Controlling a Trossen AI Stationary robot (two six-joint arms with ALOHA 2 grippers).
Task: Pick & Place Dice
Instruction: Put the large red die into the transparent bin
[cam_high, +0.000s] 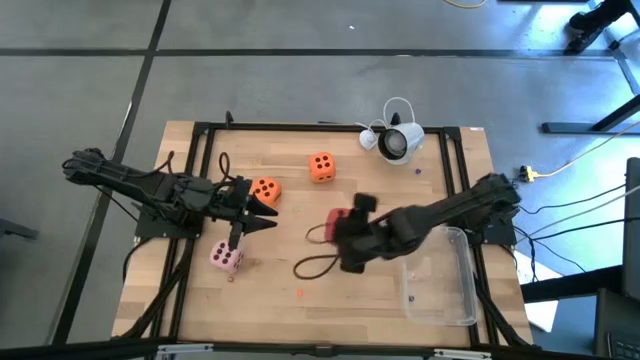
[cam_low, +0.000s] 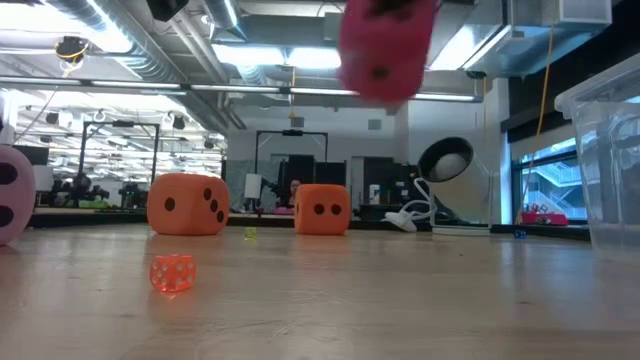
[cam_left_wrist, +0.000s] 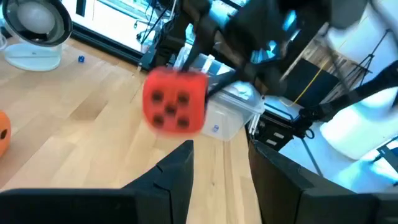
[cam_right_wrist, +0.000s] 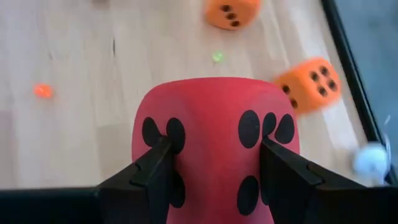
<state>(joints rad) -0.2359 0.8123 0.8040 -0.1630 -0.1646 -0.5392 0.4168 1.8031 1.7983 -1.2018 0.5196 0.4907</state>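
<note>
My right gripper (cam_high: 345, 228) is shut on the red die (cam_high: 338, 220) above the middle of the table. In the low view the red die (cam_low: 387, 45) hangs high over the wood. My left gripper (cam_high: 268, 216) is open and empty at the table's left, pointing toward the red die (cam_left_wrist: 175, 101). One orange die (cam_high: 265, 190) rests on the table just beyond my left gripper. The other orange die (cam_high: 321, 167) rests farther back. The pale pink die (cam_high: 226, 257) rests on the table on the near side of my left gripper. My right gripper pinches the red die between its two fingers (cam_right_wrist: 155, 165), on two opposite side faces (cam_right_wrist: 144, 134). The fingers come slanting down from the table's right. The soft sides are pressed in at the fingers. The die is lifted clear of the table.
A clear plastic bin (cam_high: 450, 285) stands at the near right. A white round device with a cord (cam_high: 398, 142) sits at the far right. A black cable loop (cam_high: 315, 265) hangs from my right arm near the middle. A tiny orange translucent die (cam_low: 172, 272) lies on the wood.
</note>
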